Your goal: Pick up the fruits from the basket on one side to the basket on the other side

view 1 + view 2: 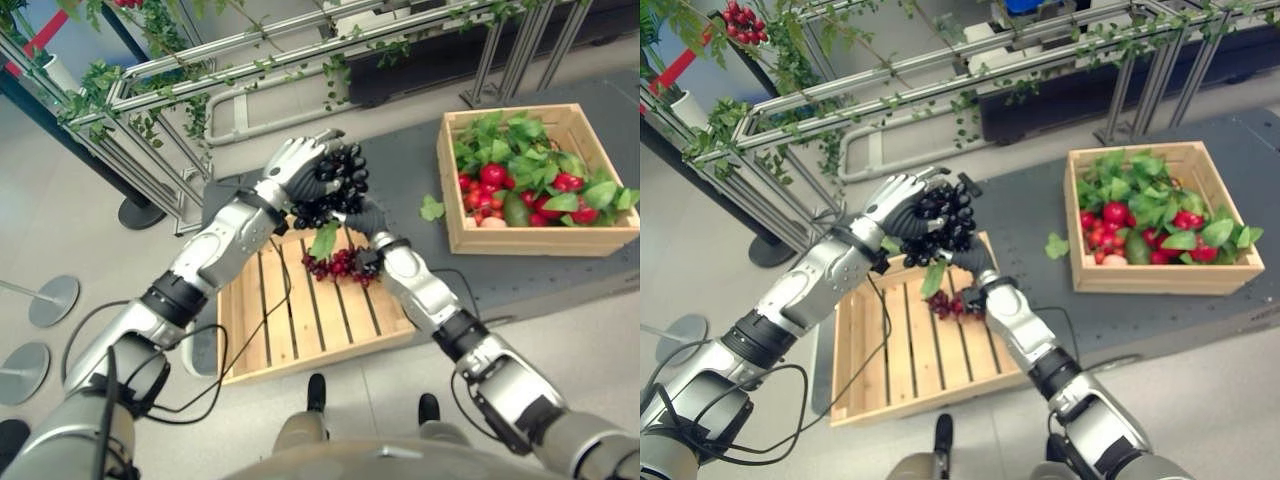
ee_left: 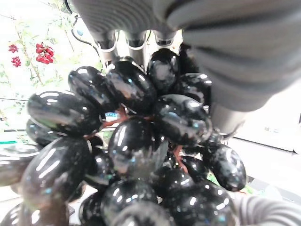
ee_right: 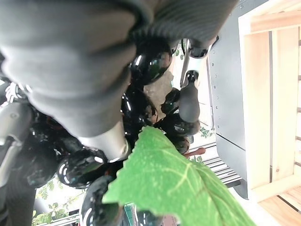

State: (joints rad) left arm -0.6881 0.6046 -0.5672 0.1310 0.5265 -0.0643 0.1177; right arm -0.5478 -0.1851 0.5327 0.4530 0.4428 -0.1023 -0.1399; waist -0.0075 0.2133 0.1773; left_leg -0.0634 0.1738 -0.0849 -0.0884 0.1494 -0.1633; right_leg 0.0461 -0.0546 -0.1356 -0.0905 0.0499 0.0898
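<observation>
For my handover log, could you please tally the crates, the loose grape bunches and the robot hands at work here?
Crates: 2, a slatted crate and a fruit-filled crate.
Grape bunches out of the filled crate: 2, a black bunch and a red bunch.
Hands: 2, left hand and right hand, both at the black bunch.
Total: 6.

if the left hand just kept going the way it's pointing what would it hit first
Most likely the metal rack with plants: the left hand points past the black grape bunch toward it, fingers curled round the bunch. Depth is uncertain.
</observation>
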